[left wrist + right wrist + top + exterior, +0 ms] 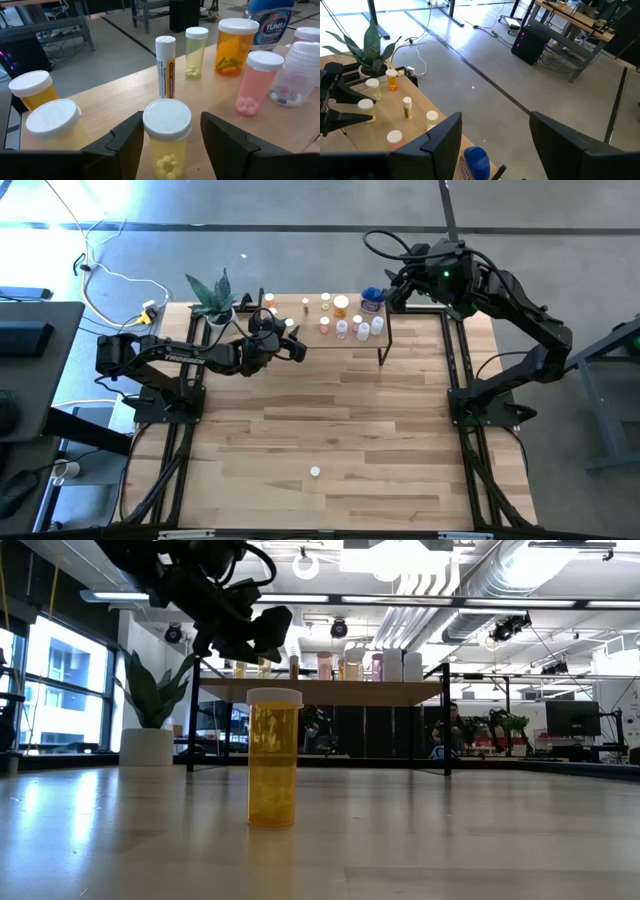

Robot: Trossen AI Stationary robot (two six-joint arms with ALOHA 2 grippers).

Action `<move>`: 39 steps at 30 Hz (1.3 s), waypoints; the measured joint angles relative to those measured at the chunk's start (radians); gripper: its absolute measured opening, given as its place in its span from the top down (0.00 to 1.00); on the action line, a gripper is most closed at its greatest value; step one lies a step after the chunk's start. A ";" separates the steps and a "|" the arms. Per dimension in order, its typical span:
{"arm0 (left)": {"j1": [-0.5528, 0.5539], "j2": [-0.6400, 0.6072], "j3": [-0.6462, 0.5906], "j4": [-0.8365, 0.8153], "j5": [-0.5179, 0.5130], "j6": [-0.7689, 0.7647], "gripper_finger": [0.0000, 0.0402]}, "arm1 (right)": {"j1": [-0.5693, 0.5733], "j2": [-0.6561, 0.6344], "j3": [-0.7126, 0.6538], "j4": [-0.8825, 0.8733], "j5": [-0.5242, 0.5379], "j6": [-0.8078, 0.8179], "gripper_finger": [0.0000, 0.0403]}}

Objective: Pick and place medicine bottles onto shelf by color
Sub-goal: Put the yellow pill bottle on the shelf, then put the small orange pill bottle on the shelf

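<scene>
The light wooden table point(330, 430) sits on grey concrete floor. At upper centre of the high view, the shelf point(330, 340) carries the medicine bottles point(341, 307). The left gripper point(167, 135) straddles a yellow bottle point(166, 137), fingers apart, not touching it. The right gripper point(495, 135), at upper right, gapes empty. One bottle point(315, 472) stands alone at lower centre.

Bottles point(341, 307) on shelf point(330, 340)

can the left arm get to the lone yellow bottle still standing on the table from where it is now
Probably yes. The left gripper is open over the shelf, straddling a pale yellow bottle it isn't gripping. The lone yellow bottle stands alone on bare table with nothing around it, though it's a long reach.
</scene>
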 joint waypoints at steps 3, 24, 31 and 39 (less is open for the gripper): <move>0.000 -0.001 0.001 0.002 -0.003 0.001 0.54 | 0.000 0.000 0.000 0.000 0.000 0.000 0.45; 0.000 -0.044 0.003 0.078 -0.032 0.009 0.54 | 0.000 0.000 0.000 0.000 0.000 0.000 0.45; 0.000 -0.151 0.004 0.078 -0.033 0.009 0.54 | 0.000 0.000 0.000 0.000 0.000 0.000 0.45; 0.000 -0.296 0.005 0.046 0.165 0.008 0.54 | 0.000 0.000 -0.003 -0.001 -0.039 0.054 0.45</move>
